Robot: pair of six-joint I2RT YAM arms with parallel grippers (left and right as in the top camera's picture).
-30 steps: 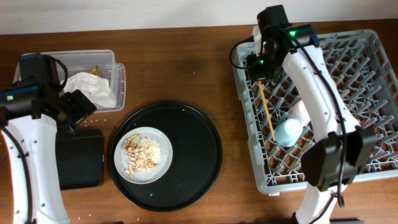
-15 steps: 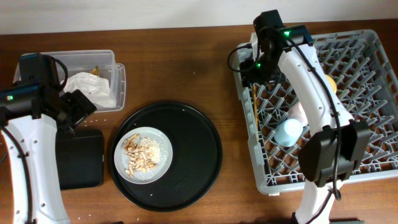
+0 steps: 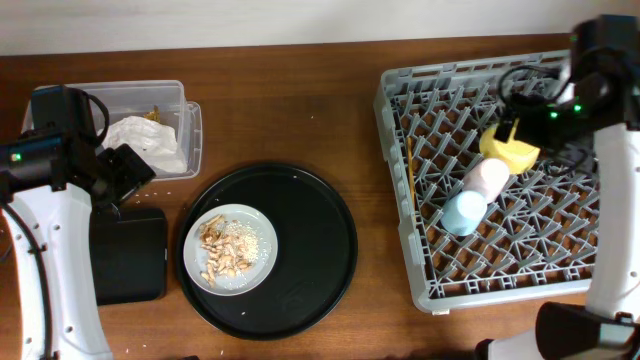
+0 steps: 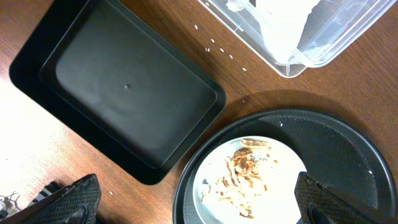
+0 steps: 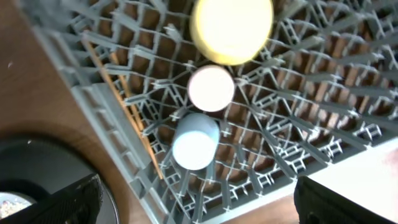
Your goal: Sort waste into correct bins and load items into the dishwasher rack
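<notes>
Since a second ago our right gripper (image 3: 515, 122) has let go of the chopsticks (image 3: 410, 180) and swung from the upper left corner of the rack (image 3: 420, 270) to the upper right of the frame. Its fingers now stand wide apart, holding nothing, over the yellow bowl (image 3: 512, 152). The chopsticks lie flat in the rack along its left edge, left of the pink bowl (image 3: 487, 177) and blue bowl (image 3: 463, 212). Our left gripper (image 3: 128, 168) has not moved, spread wide and empty between the clear box (image 3: 192, 130) and flat black tray (image 3: 130, 255), and the plate (image 3: 266, 236) of food scraps (image 3: 222, 250) stays on the round tray (image 3: 310, 250).
</notes>
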